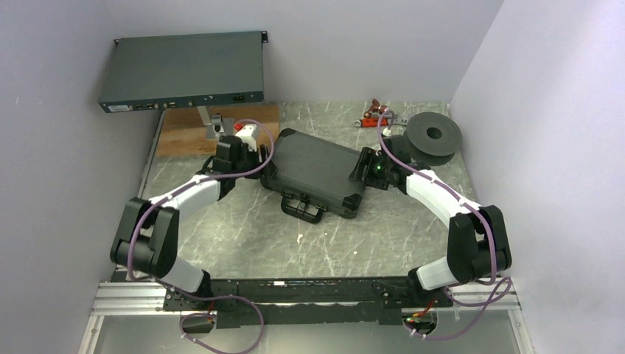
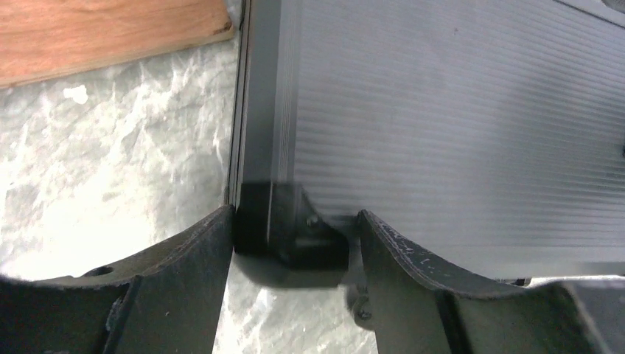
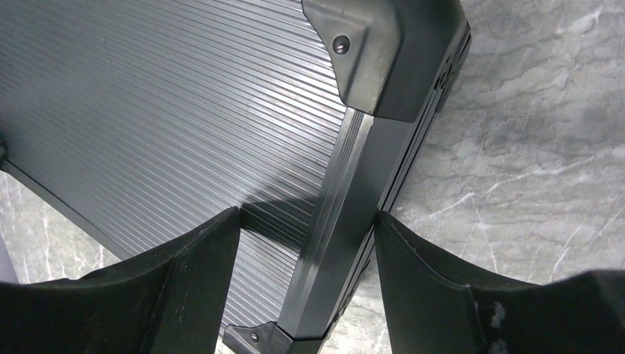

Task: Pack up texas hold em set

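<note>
We found closed briefcase (image 1: 318, 171) mid-table (image 1: 243, 236), handle (image 1: 304, 206) toward near side; left end effector (image 2: 295, 215) open astride its left corner, one finger (image 2: 203, 254) touching; right end effector (image 3: 308, 215) open astride right edge.

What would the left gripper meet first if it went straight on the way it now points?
The left gripper would likely meet the corner cap of the briefcase, which sits between its open fingers; depth is unclear.
</note>
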Available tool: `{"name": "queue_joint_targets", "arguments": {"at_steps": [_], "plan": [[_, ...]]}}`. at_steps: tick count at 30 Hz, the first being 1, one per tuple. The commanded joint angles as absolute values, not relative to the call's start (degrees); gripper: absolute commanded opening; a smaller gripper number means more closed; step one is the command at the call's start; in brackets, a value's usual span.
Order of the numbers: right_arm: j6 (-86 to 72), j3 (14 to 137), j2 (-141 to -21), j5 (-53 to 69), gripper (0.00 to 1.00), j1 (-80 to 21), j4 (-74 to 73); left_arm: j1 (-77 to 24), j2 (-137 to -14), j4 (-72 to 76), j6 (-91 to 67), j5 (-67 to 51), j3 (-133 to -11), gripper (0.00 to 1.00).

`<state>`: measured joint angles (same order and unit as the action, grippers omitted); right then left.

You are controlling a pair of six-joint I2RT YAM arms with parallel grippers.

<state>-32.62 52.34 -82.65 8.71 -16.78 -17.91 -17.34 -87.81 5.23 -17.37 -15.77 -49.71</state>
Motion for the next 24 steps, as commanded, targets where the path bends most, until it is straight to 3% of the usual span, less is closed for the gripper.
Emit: {"name": "queue_joint_targets", "arguments": {"at_steps": [1, 17, 24], "plan": [[-30.4, 53.2, -84.7, 12.1, 0.66, -17.4, -16.5, -22.8, -80.3, -0.4, -20.7, -14.9, -41.0, 0.64], [-25.8, 63.0, -96.0, 12.9, 0.69, -26.5, -18.3, -44.5, -53.2, 1.5, -39.3, -4.8, -17.9, 0.63], [-21.0, 72.6, -104.8, 14.8, 0.74, -29.7, -19.8, -54.4, -39.3, -10.0, -46.5, 2.5, -15.4, 0.64]]}}
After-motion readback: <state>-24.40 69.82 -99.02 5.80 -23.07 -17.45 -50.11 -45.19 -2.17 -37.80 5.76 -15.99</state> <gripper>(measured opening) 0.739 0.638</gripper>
